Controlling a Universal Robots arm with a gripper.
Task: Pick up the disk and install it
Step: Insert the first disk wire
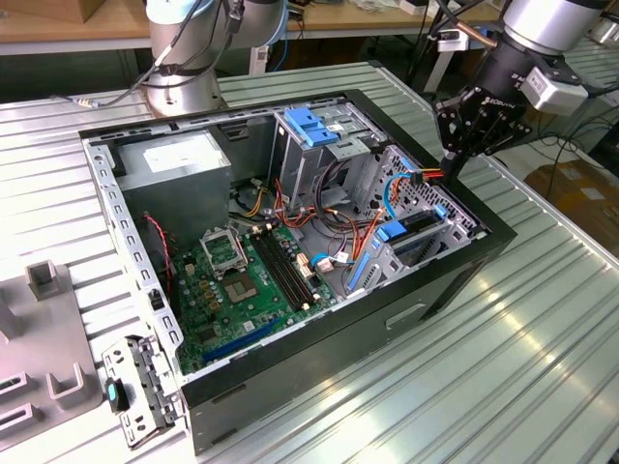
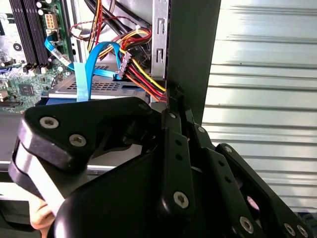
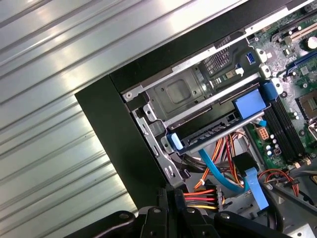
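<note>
The end effector (image 1: 451, 169) is closed on the power wires, beside the case wall (image 3: 114, 129); the disk (image 3: 213, 130) is seated in its bay (image 3: 154, 130); any seating push is best applied squarely, clear of cables (image 3: 218, 171)

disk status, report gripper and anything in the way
Gripper shut, holding the power wires, at the case wall. Disk lying in the drive bay, blue carrier around it. Blue cable close by the fingertips.
</note>
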